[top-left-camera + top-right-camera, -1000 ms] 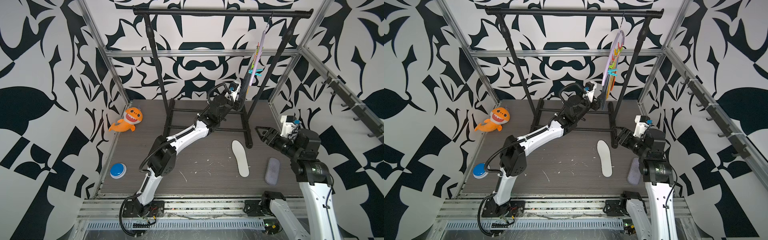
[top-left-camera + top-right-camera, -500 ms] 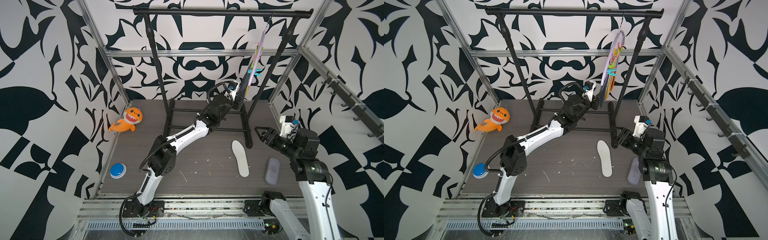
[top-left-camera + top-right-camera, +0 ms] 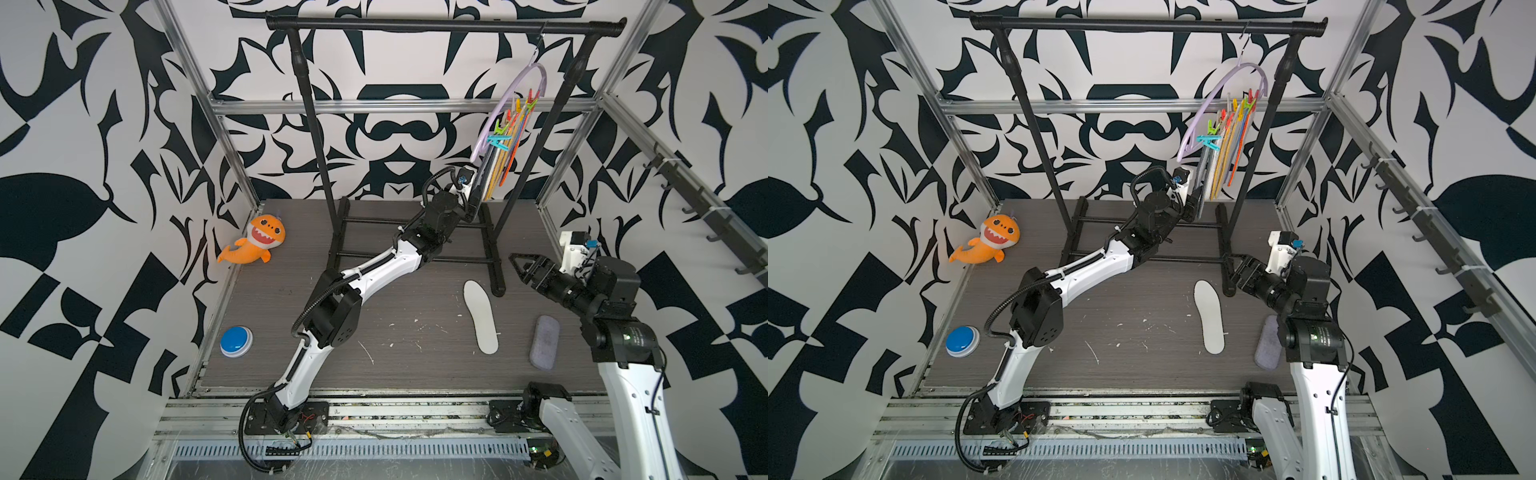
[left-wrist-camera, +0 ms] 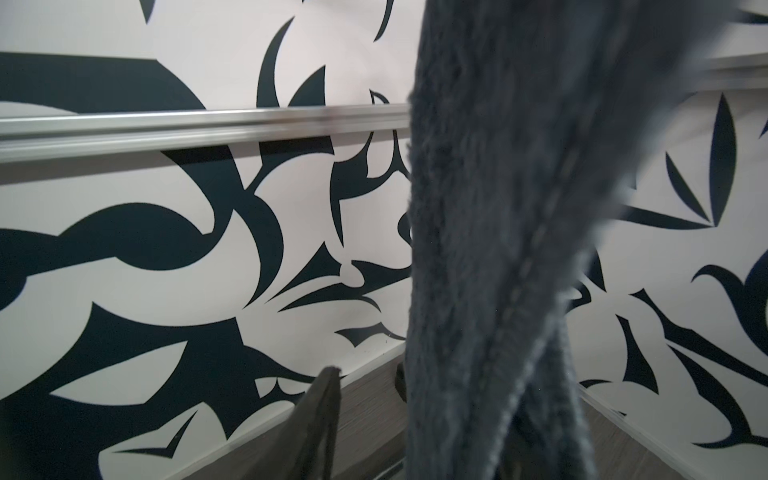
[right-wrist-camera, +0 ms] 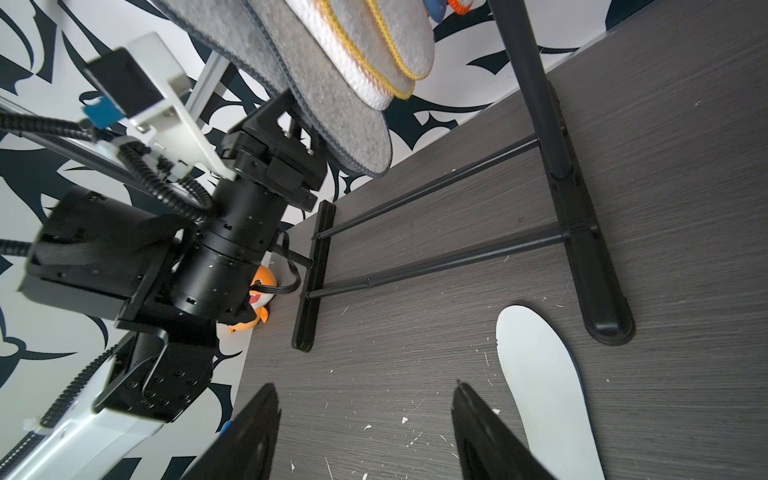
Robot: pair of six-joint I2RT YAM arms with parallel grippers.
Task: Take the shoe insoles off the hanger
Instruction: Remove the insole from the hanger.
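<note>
**TASK STATUS** (judged): early. One insole is down and the bunch remains pegged.

1. Clothes rail (image 3: 444,25): black tube, standing along the far edge of the bench.
2. Hanger (image 3: 1208,104): lilac arch hooked at the rail's right end, turned at a slant.
3. Shoe insoles (image 3: 1219,166): pegged in a tight hanging bunch under the hanger. The number cannot be read.
4. White insole (image 3: 480,316): flat on the bench toward its right edge, just beside the rail's right foot. Counted as removed.
5. Left gripper (image 3: 1196,198): at the lower end of the outermost pad, the fuzzy dark insole (image 4: 498,208). Jaws are parted. The one finger (image 4: 326,399) in view stands clear of the pile and the other is hidden. No hold is made out.
6. Right gripper (image 5: 368,399): jaws wide and empty, above the bench near its right edge, well apart from the hanger.

**SURFACE AND ROOM**

7. Walls (image 3: 104,124): black-and-white leaf pattern in an aluminium frame.
8. Bench (image 3: 415,365): dark grey wood grain, flecked with white scraps.
9. Lilac-grey pad (image 3: 544,343): near the right edge, beside the white insole and not touching it.
10. Plush shark (image 3: 259,241): orange, at the far left corner.
11. Blue button (image 3: 236,340): at the left edge, nearer the front.
</note>
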